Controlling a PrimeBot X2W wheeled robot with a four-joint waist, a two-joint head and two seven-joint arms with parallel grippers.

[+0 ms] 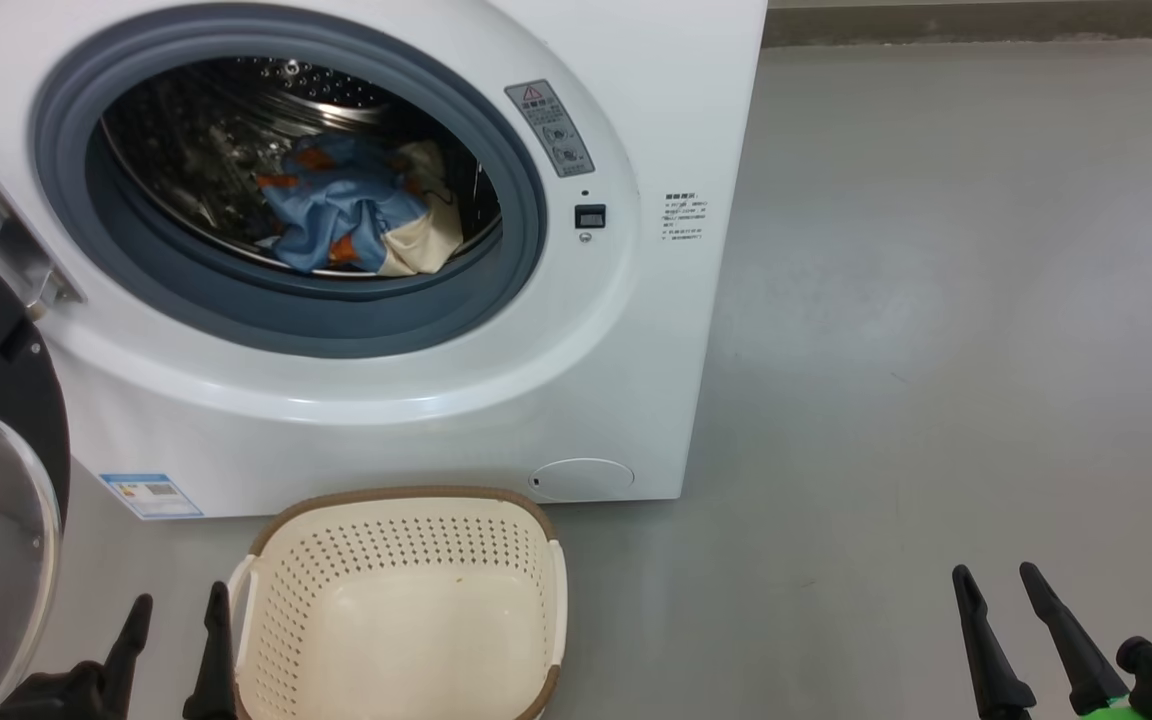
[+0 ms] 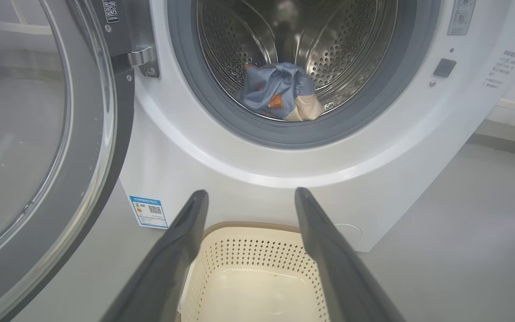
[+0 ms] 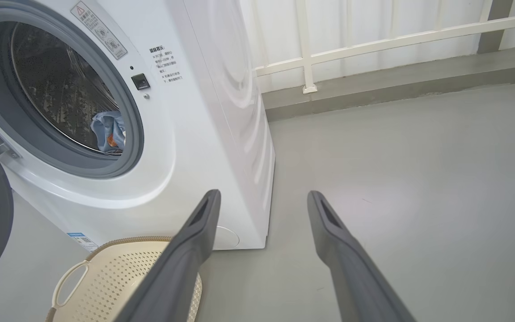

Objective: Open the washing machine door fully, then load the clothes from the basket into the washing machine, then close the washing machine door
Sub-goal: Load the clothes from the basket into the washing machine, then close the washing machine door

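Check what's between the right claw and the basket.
Bare grey floor, seen in the head view: the open right claw sits to one side of the empty basket, with nothing lying between them.

Three views toward the washing machine (image 1: pixel 386 400)

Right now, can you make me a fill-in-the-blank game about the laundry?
1. The clothes lie in the ____ of the washing machine.
2. The basket in front of it is ____.
3. The washing machine door stands ____.
4. The fingers of the left gripper and right gripper hold ____.
Missing words: drum; empty; open; nothing.
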